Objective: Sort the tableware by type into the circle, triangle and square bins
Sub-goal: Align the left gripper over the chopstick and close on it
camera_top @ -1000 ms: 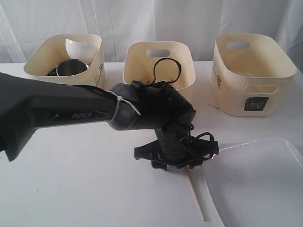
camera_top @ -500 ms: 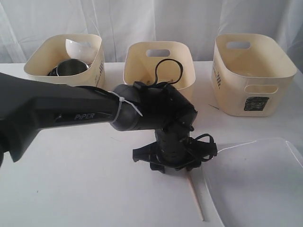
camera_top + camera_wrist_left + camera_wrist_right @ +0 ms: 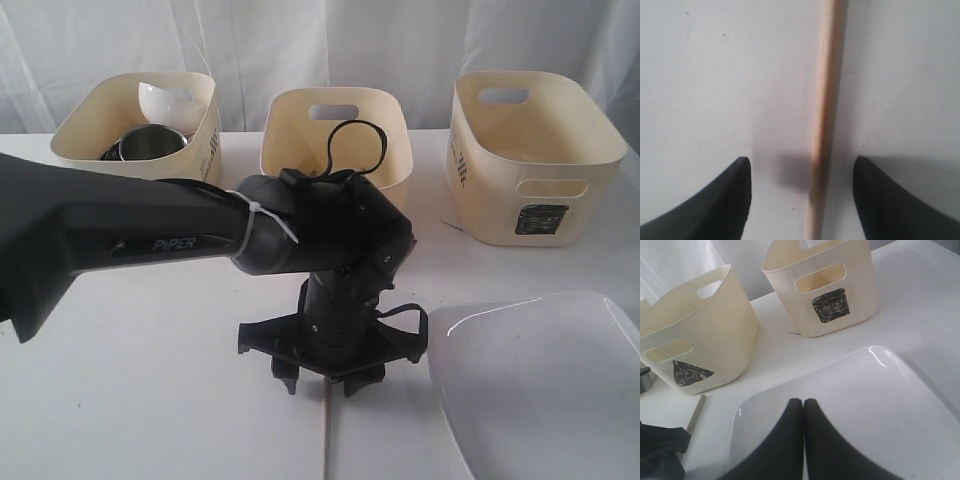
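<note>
Presently, the step in hand is judged to be the picking-up of a chopstick [image 3: 824,115], with the grasp not yet made.

Item: chopstick, wooden, single. It is laid flat on the counter [image 3: 150,400], between the left fingers [image 3: 727,200] and touched by neither. In the exterior view it is partly hidden under the left arm [image 3: 120,240], which is bent down over the counter in front of the middle bin [image 3: 335,135].

Axis: the long axis is run straight through the gap, crosswise to the line on which the fingers close, and a little off the middle of the gap. In the right wrist view one end is seen pointed toward the foot of that same bin, which is marked with a triangle. The other end is covered by the left arm. Which end is the thin one cannot be told.

Left fingers: spread wide, nothing grasped, tips judged close to the counter.

Right fingers [image 3: 790,440]: pressed together, nothing held, poised above the plate [image 3: 540,385], which is found at the near right of the counter.

Next move, as judged: the left fingers are to be lowered to the counter and closed across the thin stick, so centred that it is not rolled aside. It is then to be lifted level and carried to its bin. Which bin is meant is not shown.
</note>
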